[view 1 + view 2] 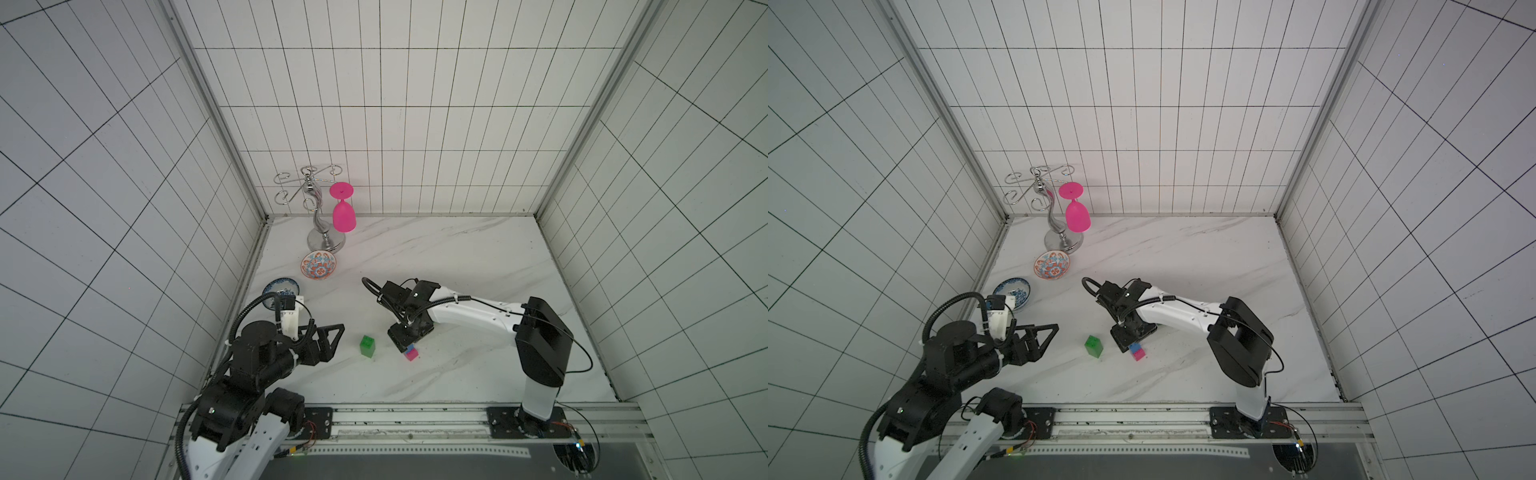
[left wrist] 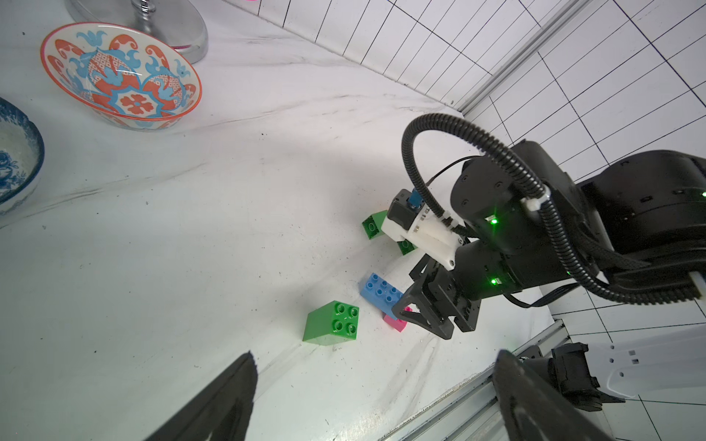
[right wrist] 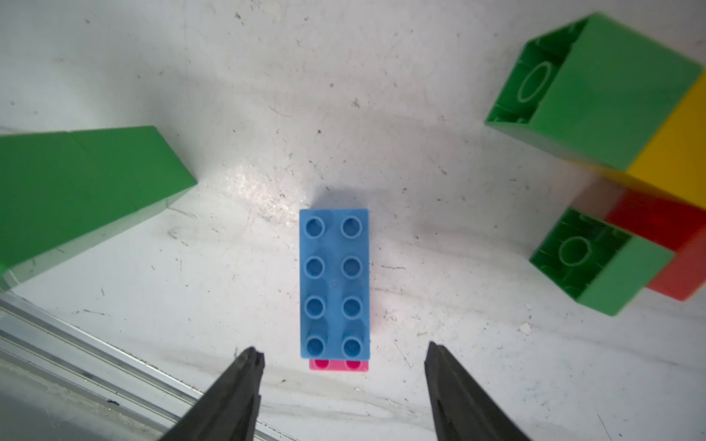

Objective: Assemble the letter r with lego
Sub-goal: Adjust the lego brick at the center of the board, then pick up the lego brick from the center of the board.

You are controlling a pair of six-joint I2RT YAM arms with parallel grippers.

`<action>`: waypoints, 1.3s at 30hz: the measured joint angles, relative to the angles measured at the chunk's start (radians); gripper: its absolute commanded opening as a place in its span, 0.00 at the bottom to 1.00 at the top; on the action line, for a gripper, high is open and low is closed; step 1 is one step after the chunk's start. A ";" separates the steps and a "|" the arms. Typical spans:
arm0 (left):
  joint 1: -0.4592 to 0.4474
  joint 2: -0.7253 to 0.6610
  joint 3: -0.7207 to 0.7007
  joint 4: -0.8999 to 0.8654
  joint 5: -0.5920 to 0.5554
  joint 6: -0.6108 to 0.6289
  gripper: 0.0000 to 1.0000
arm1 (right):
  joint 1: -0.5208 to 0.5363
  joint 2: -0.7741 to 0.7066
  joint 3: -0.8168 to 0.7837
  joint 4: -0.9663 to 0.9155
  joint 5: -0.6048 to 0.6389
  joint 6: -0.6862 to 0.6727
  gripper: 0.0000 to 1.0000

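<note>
Your right claw point(image 3: 342, 352) is spread, and its two dark fingertips point(image 3: 250, 359) stand either side of one end of the long blue studded plastic brick point(image 3: 334, 282), clear of it and gripping nothing. That blue brick sits on the small pink plastic cube point(image 3: 339, 365), which shows only as a thin strip under the end nearest the fingertips. The pair rests in the front half of the white marble counter point(image 1: 457, 257), about midway between its left and right edges. Near it, toward the left edge, an upright stack of green studded cubes point(image 1: 368, 346) stands alone. On the pair's other side a joined piece lies tipped over: a green cube point(image 3: 596, 88), a yellow cube point(image 3: 676, 145), a longer red brick point(image 3: 657, 221) and another green cube point(image 3: 596, 263). In both top views it is hidden under the right arm. Your left claw point(image 1: 330, 334) hangs wide apart and empty near the counter's front left corner, aimed toward the green stack.
</note>
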 measured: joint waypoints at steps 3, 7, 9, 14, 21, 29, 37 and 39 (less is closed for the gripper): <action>0.000 0.000 0.000 0.000 0.000 -0.003 0.97 | 0.005 -0.044 -0.053 0.014 0.008 0.027 0.70; 0.000 0.000 0.000 0.000 -0.003 -0.006 0.97 | 0.015 -0.061 -0.109 0.039 0.010 0.047 0.69; 0.000 0.000 0.000 0.000 -0.003 -0.008 0.97 | 0.016 -0.061 -0.126 0.051 0.006 0.052 0.69; 0.000 0.000 0.000 0.000 -0.003 -0.015 0.97 | 0.017 -0.061 -0.136 0.085 -0.005 0.053 0.67; 0.000 -0.001 -0.013 0.000 -0.003 -0.026 0.97 | 0.017 -0.051 -0.135 0.119 -0.009 0.045 0.58; 0.000 -0.001 -0.014 0.000 -0.003 -0.030 0.97 | 0.021 -0.017 -0.135 0.126 -0.012 0.035 0.43; 0.000 -0.002 -0.025 0.000 -0.003 -0.034 0.97 | 0.021 0.000 -0.126 0.125 -0.011 0.029 0.39; 0.000 -0.002 -0.029 0.000 -0.003 -0.037 0.97 | 0.021 0.006 -0.125 0.125 -0.011 0.029 0.36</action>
